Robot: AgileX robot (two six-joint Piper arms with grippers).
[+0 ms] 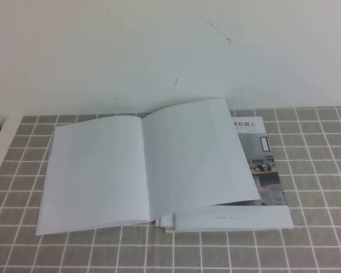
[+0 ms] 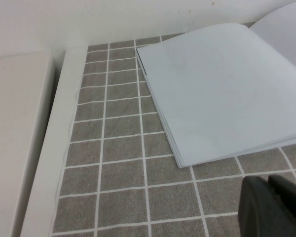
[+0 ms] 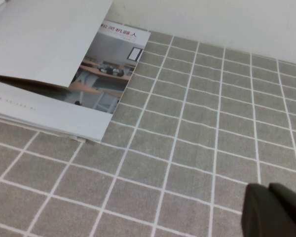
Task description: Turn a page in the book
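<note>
The book [image 1: 96,170] lies open on the grey checked mat, and both facing pages are blank white. Its right-hand page [image 1: 199,153] bows up a little, with a dark gap under its edge [image 3: 19,83]. The left page [image 2: 222,94] lies flat. My left gripper [image 2: 269,181] hovers over the mat off the book's near left corner, shut on nothing. Over the mat to the right of the book, my right gripper [image 3: 270,188] is also shut and empty. Neither gripper shows in the high view.
A brochure [image 1: 264,170] with bold Chinese characters and a room photo [image 3: 108,74] lies under the book's right half. A white ledge [image 2: 54,148] borders the mat [image 1: 307,239] on the left. A white wall stands behind.
</note>
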